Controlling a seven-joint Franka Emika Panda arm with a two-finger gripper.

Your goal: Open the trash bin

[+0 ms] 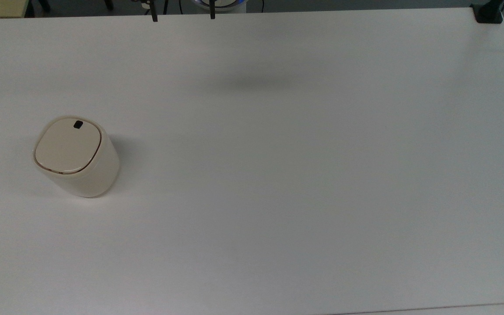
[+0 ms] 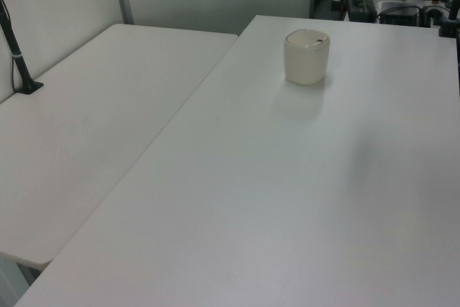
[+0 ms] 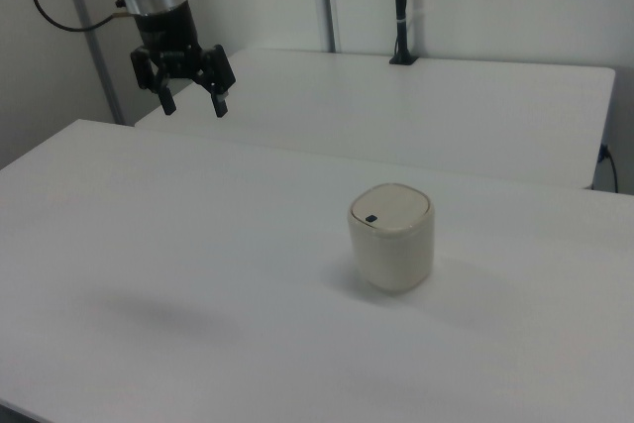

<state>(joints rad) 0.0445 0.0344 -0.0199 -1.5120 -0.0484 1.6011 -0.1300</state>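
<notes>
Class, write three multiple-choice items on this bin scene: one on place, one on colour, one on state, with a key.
1. Where in the top view is the trash bin?
A. left half of the table
B. centre
C. right edge

2. What colour is the button on the lid?
A. red
B. black
C. green

3. How is the lid?
A. off
B. raised
C. closed

Key: A, it stands far left. B, a dark spot sits near the lid's edge. C, it lies flat, while the hand hangs open, well away.
</notes>
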